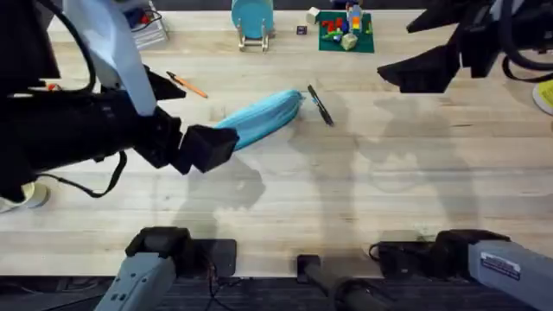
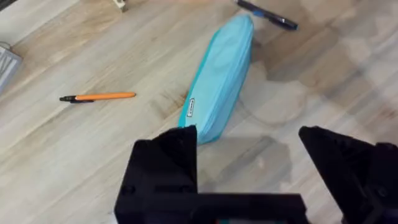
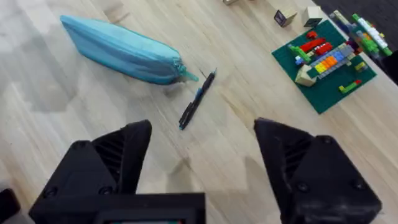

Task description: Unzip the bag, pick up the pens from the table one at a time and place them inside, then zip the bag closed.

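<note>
The left claw [image 2: 249, 162] hangs with fingers apart just short of the bag [image 2: 221, 78]; the orange pen [image 2: 99, 97] lies off to its side. The right claw [image 3: 199, 168], also spread, hovers near the black pen [image 3: 196, 102].

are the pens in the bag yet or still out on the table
Both out. The orange pen lies on the table apart from the bag; the black pen lies by the bag's far end.

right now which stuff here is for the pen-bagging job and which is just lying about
For the job: bag, orange pen, black pen.
Lying about: teal object on stand, brick plate, small cube.
</note>
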